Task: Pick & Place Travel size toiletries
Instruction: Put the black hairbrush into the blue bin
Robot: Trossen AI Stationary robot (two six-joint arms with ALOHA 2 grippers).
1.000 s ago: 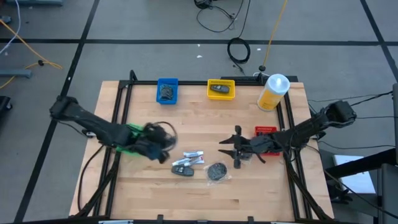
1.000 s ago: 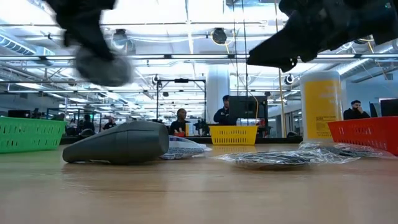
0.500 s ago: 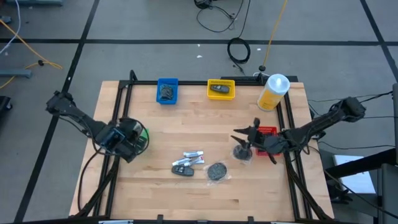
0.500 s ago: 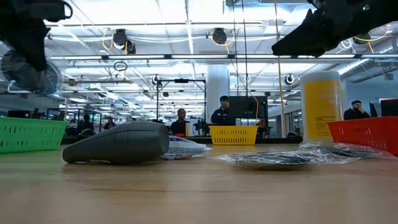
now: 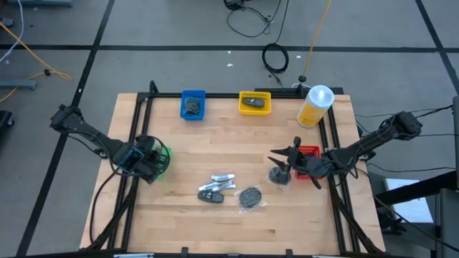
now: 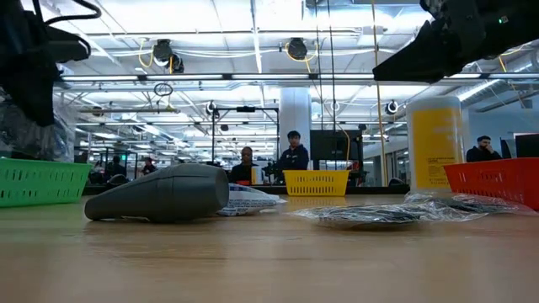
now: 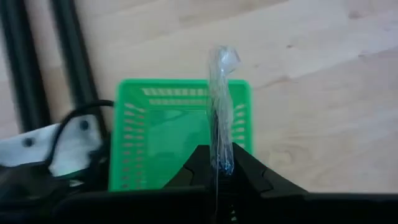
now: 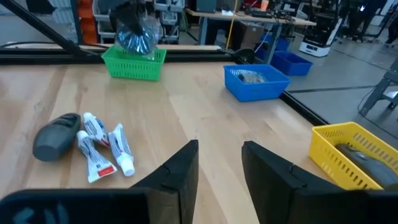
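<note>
- Four small trays sit around the wooden table (image 5: 229,222): one green tray (image 5: 163,159) at the left edge, one blue tray (image 5: 192,104) and one yellow tray (image 5: 254,103) along the far edge, one red tray (image 5: 307,152) at the right.
- One tall yellow bottle (image 5: 314,106) with a white cap stands near the far right corner.
- The left gripper (image 7: 219,163) hovers over the green tray, pinched tight on one clear-wrapped disc (image 7: 221,106), held edge-on above the tray.
- The right gripper (image 8: 219,163) hangs above the table just beside the red tray, its fingers (image 8: 180,171) apart with nothing between them; one wrapped disc (image 5: 278,176) lies right under it.
- Mid-table lie one dark oblong item (image 5: 210,195), touching a cluster of slim white tubes (image 5: 221,181); I count three in the right wrist view.
- One more wrapped grey disc (image 5: 250,197) lies just right of that group.
- The blue tray holds something dark, and the yellow one a dark oblong item; I cannot tell how many in each.
</note>
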